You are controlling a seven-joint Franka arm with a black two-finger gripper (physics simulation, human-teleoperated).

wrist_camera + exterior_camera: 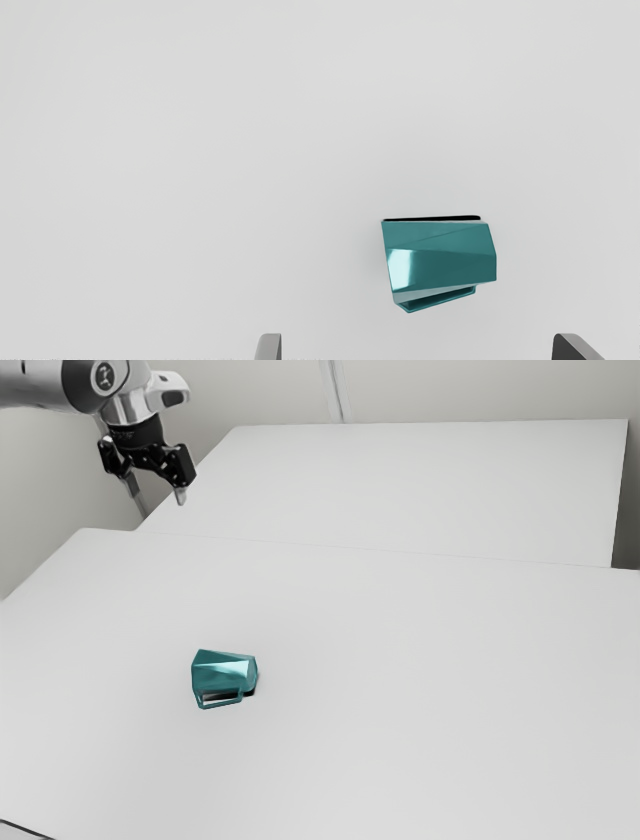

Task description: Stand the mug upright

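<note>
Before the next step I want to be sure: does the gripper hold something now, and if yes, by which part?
Nothing is held: the gripper is open, and the teal mug lies on its side on the table.

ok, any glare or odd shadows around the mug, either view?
Wrist view: white glare on one facet of the mug, black strip along the side opposite its handle; exterior view: milder sheen on top, dark patch by the handle, table lit almost evenly.
</note>
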